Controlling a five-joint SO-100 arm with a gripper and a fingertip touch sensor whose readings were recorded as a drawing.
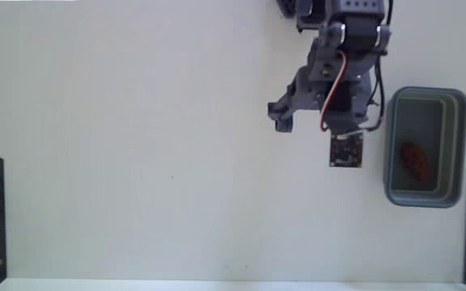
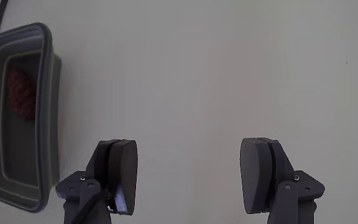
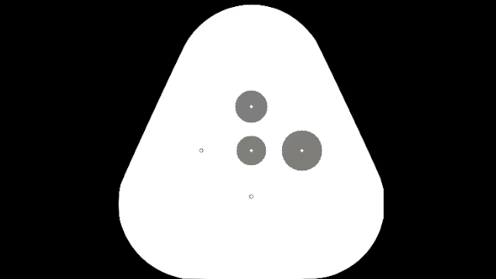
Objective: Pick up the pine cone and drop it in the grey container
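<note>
Trouble from here is looking limited, since the pine cone (image 1: pixel 413 161) is already lying on the floor of the grey container (image 1: pixel 462 145), toward the lower half of the tub in the fixed view and near the far end of it in the wrist view (image 2: pixel 21 93). The likeliest slip, as I judge it, is the arm swinging back toward the container and clipping its thick rim (image 2: pixel 47 118), which is sitting just to the left of the fingers in the wrist view; a knock there could be sliding or tipping the light plastic tub and spilling the cone. A second risk is the dangling cable near the wrist snagging on the rim, as it is hanging close beside the tub in the fixed view.

Jaws of the gripper (image 2: pixel 188 174) are standing wide apart, with bare white table (image 2: pixel 229 74) showing between the two pads. Nothing is being held, and neither finger is touching the container or the cone.
</note>
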